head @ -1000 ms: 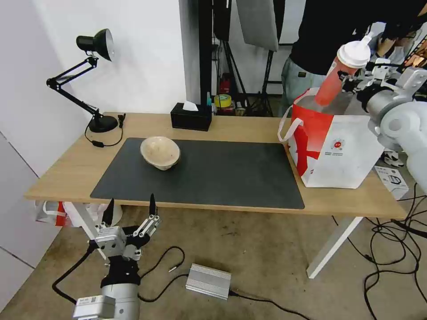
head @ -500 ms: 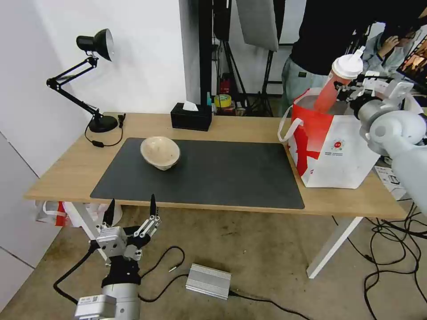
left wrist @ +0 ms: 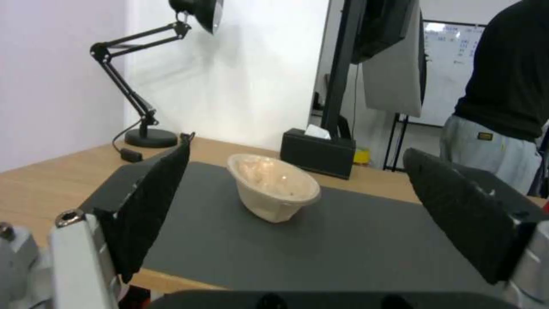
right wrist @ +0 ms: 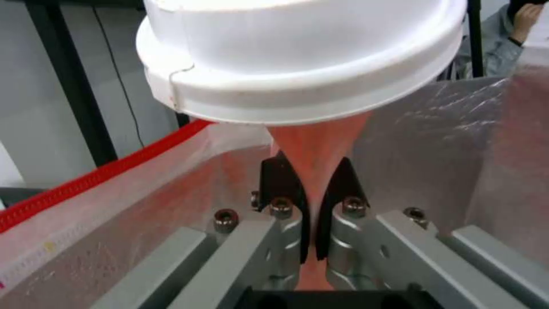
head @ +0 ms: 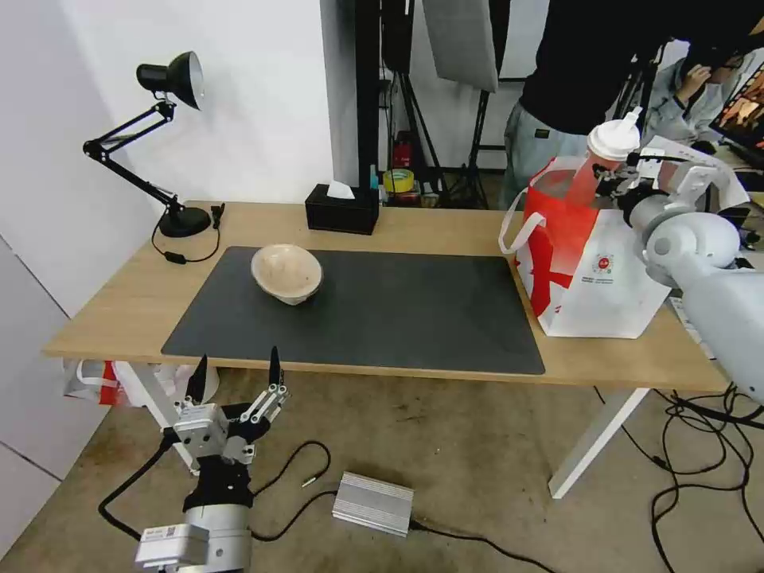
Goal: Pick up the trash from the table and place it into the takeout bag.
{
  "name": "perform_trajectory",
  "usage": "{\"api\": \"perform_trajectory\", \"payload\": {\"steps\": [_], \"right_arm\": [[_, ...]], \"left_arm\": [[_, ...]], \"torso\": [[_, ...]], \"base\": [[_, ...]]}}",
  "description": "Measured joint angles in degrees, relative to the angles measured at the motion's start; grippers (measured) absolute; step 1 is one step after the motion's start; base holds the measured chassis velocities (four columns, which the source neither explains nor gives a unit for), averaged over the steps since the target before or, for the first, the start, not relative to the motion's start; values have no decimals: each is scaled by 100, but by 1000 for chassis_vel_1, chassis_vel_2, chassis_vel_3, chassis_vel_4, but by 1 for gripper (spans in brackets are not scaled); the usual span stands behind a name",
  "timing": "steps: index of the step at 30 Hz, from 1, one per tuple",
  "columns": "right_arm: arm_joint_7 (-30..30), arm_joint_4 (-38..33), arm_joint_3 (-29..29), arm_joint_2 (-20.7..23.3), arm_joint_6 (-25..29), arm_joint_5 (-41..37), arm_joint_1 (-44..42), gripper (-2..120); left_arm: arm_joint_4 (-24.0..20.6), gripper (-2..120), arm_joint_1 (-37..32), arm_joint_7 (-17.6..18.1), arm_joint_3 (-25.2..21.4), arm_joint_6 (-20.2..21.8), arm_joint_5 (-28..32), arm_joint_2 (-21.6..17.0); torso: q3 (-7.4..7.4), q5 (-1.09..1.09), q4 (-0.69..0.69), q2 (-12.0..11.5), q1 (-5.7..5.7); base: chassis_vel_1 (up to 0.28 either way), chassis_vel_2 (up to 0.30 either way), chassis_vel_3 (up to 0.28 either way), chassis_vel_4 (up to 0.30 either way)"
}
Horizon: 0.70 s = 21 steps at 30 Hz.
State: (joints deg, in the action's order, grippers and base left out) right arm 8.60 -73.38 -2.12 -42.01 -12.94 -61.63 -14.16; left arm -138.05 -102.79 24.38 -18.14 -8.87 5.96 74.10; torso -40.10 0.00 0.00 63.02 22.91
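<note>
A red translucent cup with a white lid hangs tilted, its lower part inside the mouth of the red-and-white takeout bag at the table's right end. My right gripper is shut on the cup; in the right wrist view its black fingers squeeze the cup's body over the foil lining. A beige bowl lies tilted on the dark mat; the left wrist view has the bowl ahead. My left gripper stands open above table height at the table's front edge.
A black desk lamp and a black tissue box stand along the table's far side. A person stands just behind the bag. On the floor lie cables and a silver box; a plastic bag sits under the table's left end.
My right gripper has come down and to the left with the cup, so the cup's lower part now sits inside the bag's mouth. The left arm and the bowl have not moved.
</note>
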Motion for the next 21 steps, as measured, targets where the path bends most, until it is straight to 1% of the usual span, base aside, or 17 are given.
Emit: {"api": "perform_trajectory", "payload": {"steps": [12, 21], "right_arm": [[-11, 77, -63, -92, 8, 91, -79, 1], [-18, -27, -182, -109, 1, 91, -150, 1]], "left_arm": [[15, 100, 13, 0, 22, 1, 6, -13], [41, 100, 34, 1, 47, 2, 7, -11]], "torso": [[0, 0, 0, 0, 0], [0, 0, 0, 0, 0]], "base": [[0, 0, 0, 0], [0, 0, 0, 0]]}}
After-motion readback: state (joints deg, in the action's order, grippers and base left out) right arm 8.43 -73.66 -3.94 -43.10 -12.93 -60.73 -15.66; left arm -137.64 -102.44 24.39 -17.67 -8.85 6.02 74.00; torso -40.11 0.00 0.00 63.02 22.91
